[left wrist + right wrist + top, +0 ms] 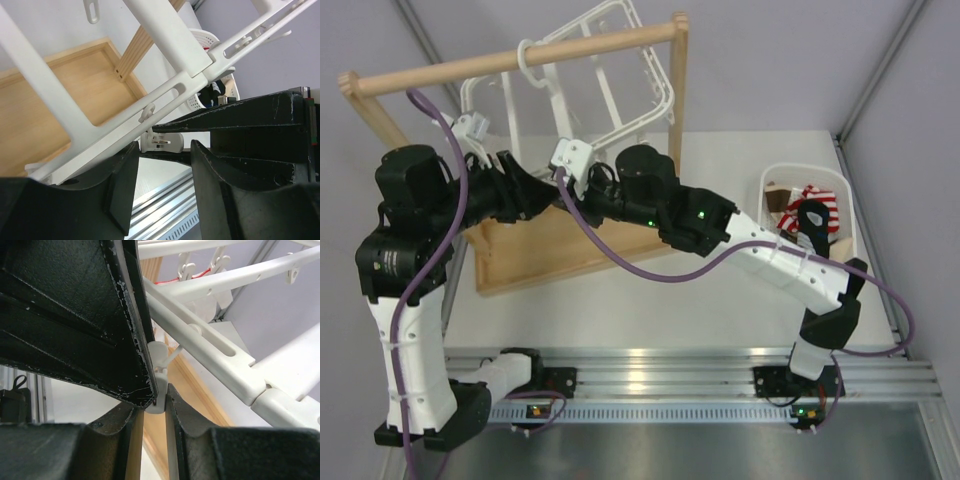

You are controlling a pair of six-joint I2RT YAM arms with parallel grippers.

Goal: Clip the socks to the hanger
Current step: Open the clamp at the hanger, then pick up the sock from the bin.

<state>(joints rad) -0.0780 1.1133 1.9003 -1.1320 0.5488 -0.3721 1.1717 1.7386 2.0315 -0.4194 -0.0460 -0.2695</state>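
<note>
**Desk:** Where could this go wrong?

**Operator:** At the clip (159, 354). My right tool (155, 412) is pressed together on its lower end with a thin hold right at the fingertips, so I judge a small tug could let it spring free. My left tool (164, 165) is spread with nothing in it, and it sits hard up beside the right one. Any sideways move risks the two knocking together. The hanger (200, 342) only hangs by its hook from the wooden stand (520, 60), so a push would swing it and drag the clip away.

**Desk:** And the socks?

**Operator:** The socks (812, 222) aren't at the hanger. They lie in the white basket (852, 225) at the right of the table (650, 300), well apart from both tools. A pinched clip with no fabric to feed it is my other worry.

**Desk:** Counts?

**Operator:** Two arms, two tools, one hanger, one stand and one basket. I count at least four clips from the right wrist. One dark sock is certain, lying beside some red-striped fabric; I cannot pick out a second.
</note>
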